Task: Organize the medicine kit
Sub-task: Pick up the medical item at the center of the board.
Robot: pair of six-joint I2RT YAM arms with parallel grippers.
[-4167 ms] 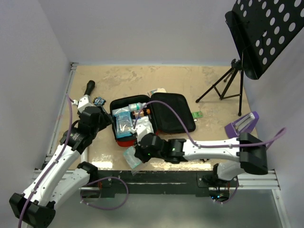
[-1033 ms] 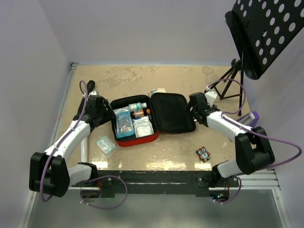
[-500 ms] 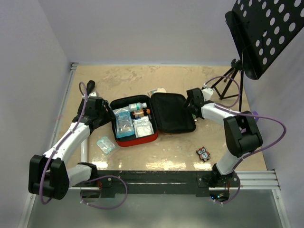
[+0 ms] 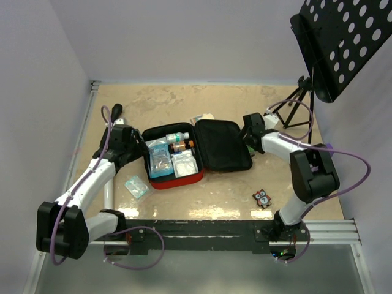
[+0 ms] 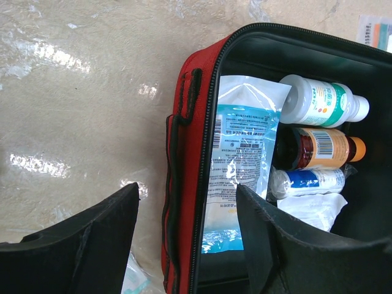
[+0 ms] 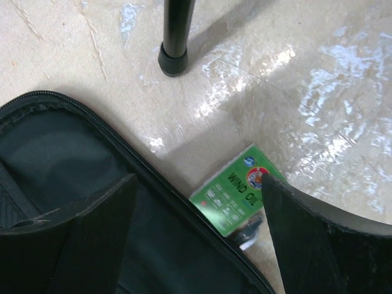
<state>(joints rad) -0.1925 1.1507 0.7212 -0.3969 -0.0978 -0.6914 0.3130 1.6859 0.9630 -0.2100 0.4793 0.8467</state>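
Setting: pale walls are enclosing a scuffed beige table (image 4: 220, 104), and a black music stand (image 4: 340, 43) is standing at its far right.
Left gripper (image 5: 187, 193): jaws are standing wide apart and gripping nothing, one finger hanging over the bare table and the other over the tray, with the red side wall between them.
Right gripper (image 6: 199, 184): jaws are gaping wide and empty, hovering over the lid's outer edge.
Medicine kit (image 4: 177, 182): lying open mid-table between both arms, red tray on the left, black-lined lid flat on the right.
Tray contents: a clear blue pouch (image 5: 245, 159), a white bottle (image 5: 321, 104), a brown bottle (image 5: 324, 147) and a bandage roll (image 5: 309, 180) are lying side by side.
Beside the lid: a green packet (image 6: 236, 190) is lying on the table, touching the zipper edge; a stand foot (image 6: 173, 58) is resting beyond it.
Loose items: a small clear packet (image 4: 136, 187) is sitting near the tray's front left, and a small red-and-black item (image 4: 262, 197) is sitting front right.
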